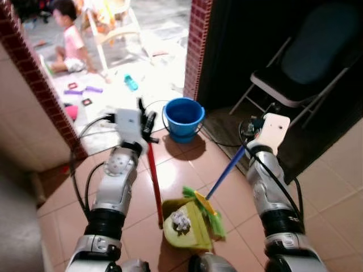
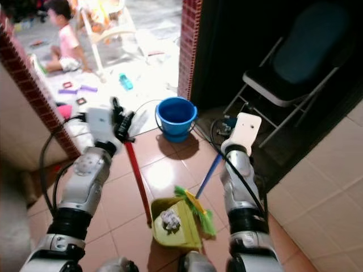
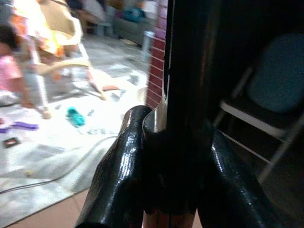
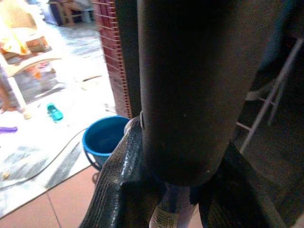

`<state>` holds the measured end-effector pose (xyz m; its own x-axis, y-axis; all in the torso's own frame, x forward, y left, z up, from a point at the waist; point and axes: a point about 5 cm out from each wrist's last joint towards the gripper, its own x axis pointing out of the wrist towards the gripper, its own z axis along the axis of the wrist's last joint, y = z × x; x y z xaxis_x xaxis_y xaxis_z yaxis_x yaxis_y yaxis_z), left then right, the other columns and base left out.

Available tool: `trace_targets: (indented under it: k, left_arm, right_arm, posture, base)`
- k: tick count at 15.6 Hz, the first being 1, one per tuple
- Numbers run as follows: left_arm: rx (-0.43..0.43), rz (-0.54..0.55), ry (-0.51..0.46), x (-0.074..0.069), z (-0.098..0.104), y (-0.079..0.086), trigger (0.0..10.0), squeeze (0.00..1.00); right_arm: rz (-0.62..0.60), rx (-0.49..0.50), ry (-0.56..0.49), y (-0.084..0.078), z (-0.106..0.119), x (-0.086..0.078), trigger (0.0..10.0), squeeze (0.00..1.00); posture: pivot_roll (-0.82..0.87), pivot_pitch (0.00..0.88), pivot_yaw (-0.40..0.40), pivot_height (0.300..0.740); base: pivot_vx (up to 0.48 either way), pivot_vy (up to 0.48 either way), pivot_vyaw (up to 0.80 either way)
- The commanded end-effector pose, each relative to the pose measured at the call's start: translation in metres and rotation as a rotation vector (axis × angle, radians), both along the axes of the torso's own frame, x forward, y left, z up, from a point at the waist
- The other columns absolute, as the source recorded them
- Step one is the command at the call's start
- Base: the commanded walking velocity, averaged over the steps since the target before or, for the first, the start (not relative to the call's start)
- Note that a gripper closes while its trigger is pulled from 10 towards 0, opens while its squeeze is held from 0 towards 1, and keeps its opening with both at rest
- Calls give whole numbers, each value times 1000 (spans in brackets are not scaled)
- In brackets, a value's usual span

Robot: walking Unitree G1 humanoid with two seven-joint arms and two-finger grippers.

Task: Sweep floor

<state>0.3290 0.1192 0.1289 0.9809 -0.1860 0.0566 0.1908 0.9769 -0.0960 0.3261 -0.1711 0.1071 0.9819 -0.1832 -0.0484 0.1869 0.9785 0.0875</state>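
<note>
On a terracotta-tiled floor beside a brick pillar, the robot stands with both arms raised over its sweeping gear. The left gripper is clamped on the top of the red dustpan handle, its black fingers pressed against the pole on either side in the left wrist view. The handle runs down from that gripper to the yellow-green dustpan, which sits on the floor between the two arms, close to the robot's body. A crumpled ball of white paper lies inside the dustpan. The right gripper is closed around the upper end of the blue broom handle; the pole slants down and toward the robot's left to the green and yellow broom head, whose bristles rest against the dustpan's right edge. Ahead of the dustpan, a blue bucket stands by the foot of the pillar; whether it holds anything cannot be told. A dark folding chair stands in the shade to the right, and beyond the opening a person sits on a bright floor among scattered toys.
</note>
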Motion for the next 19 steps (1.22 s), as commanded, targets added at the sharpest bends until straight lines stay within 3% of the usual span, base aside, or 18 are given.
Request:
trace_targets:
  k: [1, 8, 11, 19]
  left_arm:
    - [-18, 44, -123, 2, 26, 6, 10000, 0]
    - [-94, 137, -164, 8, 42, 25, 10000, 0]
    - [-137, 180, -253, 12, 70, 33, 10000, 0]
    - [-283, 254, -352, 14, 112, 43, 10000, 0]
  right_arm:
    - [5, -53, -9, -4, 3, -3, 10000, 0]
    - [-52, -89, 17, -22, -5, -16, 10000, 0]
    - [-60, -178, 41, -33, -9, -22, 10000, 0]
    - [-47, -183, 61, -32, -14, -21, 10000, 0]
  posture:
    - [-100, 35, -3, 740]
    - [-106, 38, 5, 740]
    - [-109, 36, 5, 740]
    - [-110, 39, -2, 740]
  base:
    - [0, 0, 0]
    - [0, 0, 0]
    - [0, 0, 0]
    - [179, 0, 0]
